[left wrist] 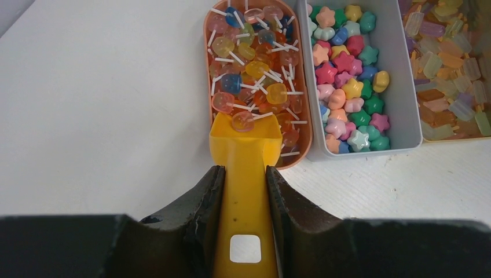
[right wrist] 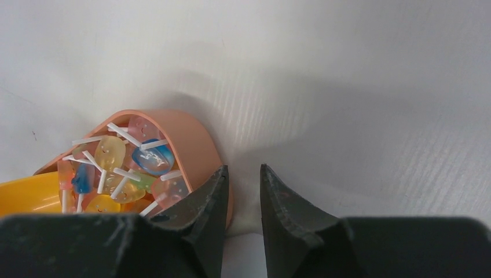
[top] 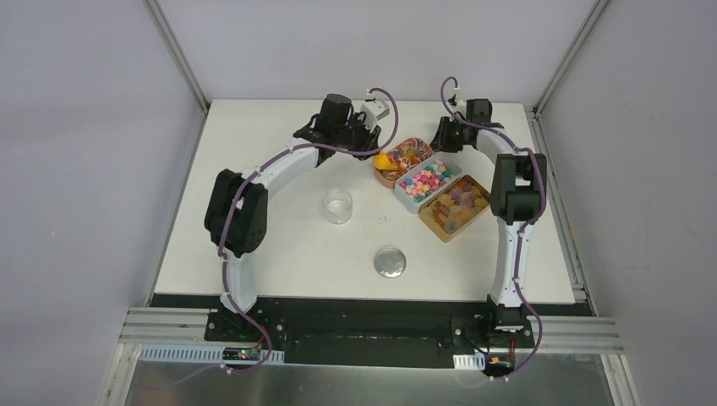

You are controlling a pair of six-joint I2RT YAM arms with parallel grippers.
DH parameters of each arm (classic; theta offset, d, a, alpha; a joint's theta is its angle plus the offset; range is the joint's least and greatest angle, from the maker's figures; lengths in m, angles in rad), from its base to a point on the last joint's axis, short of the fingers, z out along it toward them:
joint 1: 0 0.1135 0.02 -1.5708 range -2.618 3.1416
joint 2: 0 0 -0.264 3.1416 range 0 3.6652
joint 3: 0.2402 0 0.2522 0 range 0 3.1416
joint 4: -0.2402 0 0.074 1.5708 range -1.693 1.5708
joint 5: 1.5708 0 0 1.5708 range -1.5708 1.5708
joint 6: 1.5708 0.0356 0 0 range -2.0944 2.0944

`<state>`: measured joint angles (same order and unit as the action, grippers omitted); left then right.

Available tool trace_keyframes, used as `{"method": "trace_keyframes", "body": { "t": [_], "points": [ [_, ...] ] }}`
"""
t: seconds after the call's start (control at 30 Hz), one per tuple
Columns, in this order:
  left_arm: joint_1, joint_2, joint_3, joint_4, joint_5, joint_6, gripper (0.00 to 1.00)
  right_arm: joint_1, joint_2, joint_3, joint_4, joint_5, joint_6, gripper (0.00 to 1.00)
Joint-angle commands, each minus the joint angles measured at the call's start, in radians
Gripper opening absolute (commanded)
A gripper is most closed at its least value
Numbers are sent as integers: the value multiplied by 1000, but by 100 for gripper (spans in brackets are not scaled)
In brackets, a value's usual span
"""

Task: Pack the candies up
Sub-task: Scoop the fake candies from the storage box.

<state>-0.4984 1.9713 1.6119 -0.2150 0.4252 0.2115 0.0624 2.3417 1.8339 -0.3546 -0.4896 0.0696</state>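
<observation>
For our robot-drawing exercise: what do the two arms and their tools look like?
Both the left arm and right arm have white curved links, black joint housings and a purple cable running along them. The left tool and right tool have black, wedge-shaped, scuffed fingers.

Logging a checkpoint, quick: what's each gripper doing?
Left gripper: closed on the yellow scoop handle.
Right gripper: beside the pink tray rim; not clamped on it.

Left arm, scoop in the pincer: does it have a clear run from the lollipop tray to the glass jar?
Probably yes. The left pincer is shut on the yellow scoop at the peach tray. The jar stands open nearby with nothing between, and the silver lid lies apart.
</observation>
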Motion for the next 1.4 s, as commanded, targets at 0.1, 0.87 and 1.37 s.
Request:
{"method": "trace_keyframes", "body": {
  "t": [0.1,0.87,1.37],
  "points": [
    [-6,-14,-91,114,-59,-6,0,1,-31,-14,32,-59,13,29],
    [-6,-50,-224,232,5,-6,0,-4,-28,-13,37,-65,16,26],
    [-6,-72,-148,80,20,63,0,-10,-36,-8,44,-66,18,25]
  ]
}}
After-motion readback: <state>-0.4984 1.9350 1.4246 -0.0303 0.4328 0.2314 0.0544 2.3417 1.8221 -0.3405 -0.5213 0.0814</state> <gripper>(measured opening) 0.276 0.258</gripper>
